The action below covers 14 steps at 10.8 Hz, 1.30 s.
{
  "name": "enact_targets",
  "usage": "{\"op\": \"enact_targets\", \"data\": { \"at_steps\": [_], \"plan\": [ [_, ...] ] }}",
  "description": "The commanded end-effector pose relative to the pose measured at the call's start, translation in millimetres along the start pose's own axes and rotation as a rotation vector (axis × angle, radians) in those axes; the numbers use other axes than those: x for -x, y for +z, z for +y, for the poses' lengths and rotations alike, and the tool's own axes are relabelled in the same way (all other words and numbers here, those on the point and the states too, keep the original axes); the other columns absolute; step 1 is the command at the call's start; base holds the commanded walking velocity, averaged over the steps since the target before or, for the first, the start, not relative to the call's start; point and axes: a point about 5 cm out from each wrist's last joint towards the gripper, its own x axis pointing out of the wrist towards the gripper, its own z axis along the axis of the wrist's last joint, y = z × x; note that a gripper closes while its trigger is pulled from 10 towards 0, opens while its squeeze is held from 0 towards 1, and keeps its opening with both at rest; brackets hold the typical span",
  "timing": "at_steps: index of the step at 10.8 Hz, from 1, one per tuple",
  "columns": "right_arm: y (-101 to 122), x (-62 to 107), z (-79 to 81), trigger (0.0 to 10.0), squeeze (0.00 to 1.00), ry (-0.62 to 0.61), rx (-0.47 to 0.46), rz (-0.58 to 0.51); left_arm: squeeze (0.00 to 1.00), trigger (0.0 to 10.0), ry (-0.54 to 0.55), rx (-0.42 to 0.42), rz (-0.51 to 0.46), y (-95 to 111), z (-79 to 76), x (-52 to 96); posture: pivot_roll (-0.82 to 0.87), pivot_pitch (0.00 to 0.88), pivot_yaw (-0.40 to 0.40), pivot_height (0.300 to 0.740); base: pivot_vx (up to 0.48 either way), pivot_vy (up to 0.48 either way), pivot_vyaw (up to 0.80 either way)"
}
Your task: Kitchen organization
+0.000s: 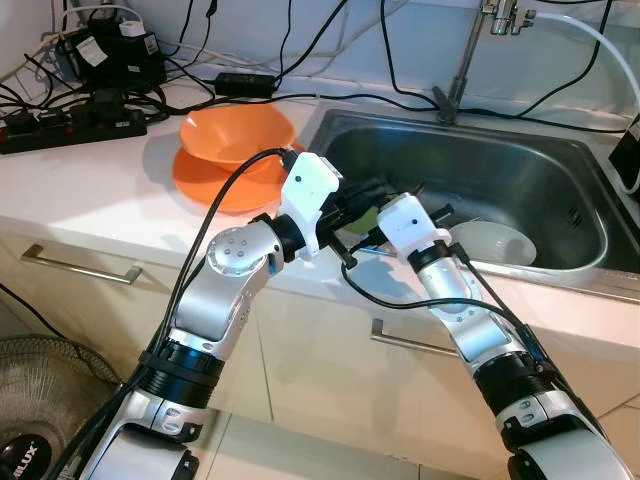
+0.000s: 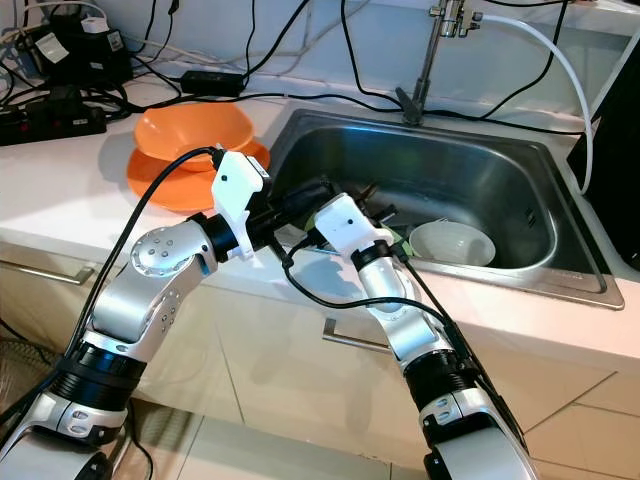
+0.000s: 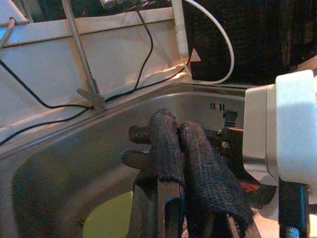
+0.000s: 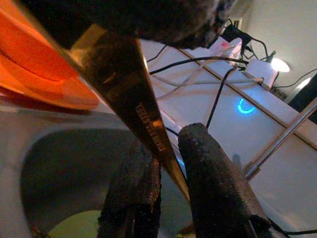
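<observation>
Both arms meet over the front left corner of the steel sink point(image 1: 560, 170). A flat brass-coloured utensil handle point(image 4: 130, 94) with stamped lettering runs between the fingers of my right gripper point(image 4: 169, 148), which is partly open around it. My left gripper point(image 3: 179, 130) has its fingers pressed together; in the right wrist view a black finger point(image 4: 148, 20) covers the handle's upper end. In the left eye view the left gripper point(image 1: 372, 192) point(image 1: 352, 232) and right gripper overlap, and the utensil's working end is hidden. A yellow-green item point(image 3: 109, 218) lies in the sink below them.
A white bowl point(image 1: 492, 243) sits in the sink by its front wall. An orange bowl point(image 1: 237, 132) rests on an orange plate point(image 1: 205, 185) on the counter left of the sink. Power strips and cables point(image 1: 75, 120) crowd the back left; the tap point(image 1: 462, 60) stands behind the sink.
</observation>
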Motion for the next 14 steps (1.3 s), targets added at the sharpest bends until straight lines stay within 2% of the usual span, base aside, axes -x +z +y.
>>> {"op": "enact_targets", "data": {
  "at_steps": [1, 4, 5, 6, 8, 9, 10, 11, 12, 14],
  "plan": [
    [2, -4.7, -10.6, 0.0, 0.0, -0.028, 0.007, -0.014, 0.0, 10.0, 0.007, -0.022, -0.004, 5, 3.9, 1.1, 0.19, 0.019, 0.0, 0.74, 0.0, 0.0, 0.0],
    [-1, -4.1, -16.5, 0.0, 0.0, -0.043, 0.021, -0.006, 0.0, 10.0, 0.009, -0.037, 0.001, 3, 4.0, 2.0, 0.19, 0.007, 0.0, 0.74, 0.0, 0.0, 0.0],
    [-1, -4.0, -16.2, 0.0, 0.0, -0.044, 0.023, -0.006, 0.98, 10.0, 0.006, -0.033, 0.001, 3, 3.9, 1.8, 0.19, 0.003, 0.0, 0.74, 0.0, 0.0, 0.0],
    [-1, -4.1, -16.0, 0.0, 0.0, -0.045, 0.022, -0.007, 1.0, 10.0, -0.002, -0.031, 0.004, 2, 3.4, 1.8, 0.19, 0.0, 0.001, 0.74, 0.0, 0.0, 0.0],
    [0, -5.1, -14.4, 0.0, 0.0, -0.046, 0.022, -0.009, 1.0, 10.0, 0.08, -0.066, -0.03, 8, 12.9, 2.4, 0.2, 0.0, -0.001, 0.74, 0.0, 0.0, 0.0],
    [0, -5.7, -13.7, 0.0, 0.0, -0.046, 0.022, -0.011, 1.0, 10.0, 0.17, -0.089, -0.068, 13, 22.3, 3.7, 0.2, 0.0, -0.001, 0.74, 0.0, 0.0, 0.0],
    [0, -6.9, -15.0, 0.0, 0.0, -0.049, 0.017, -0.008, 0.96, 10.0, 0.242, -0.077, -0.122, 19, 30.2, 7.9, 0.2, 0.0, -0.001, 0.74, 0.0, 0.0, 0.0],
    [-6, -8.8, -18.5, 9.3, 0.0, -0.048, 0.001, 0.029, 0.0, 10.0, 0.319, -0.059, -0.103, 11, 40.2, 15.9, 0.19, 0.0, -0.001, 0.74, 0.0, 0.0, 0.0],
    [-11, -11.2, -27.1, 10.0, 0.0, -0.068, -0.022, 0.071, 0.0, 10.0, 0.38, -0.059, -0.072, -1, 45.6, 24.0, 0.2, 0.0, -0.005, 0.74, 0.0, 0.0, 0.0],
    [-23, -14.5, -45.0, 10.0, 0.0, -0.141, -0.153, 0.167, 0.0, 10.0, 0.412, -0.033, 0.004, -27, 42.2, 38.1, 0.2, 0.012, -0.012, 0.74, 0.0, 0.0, 0.0]
  ]
}}
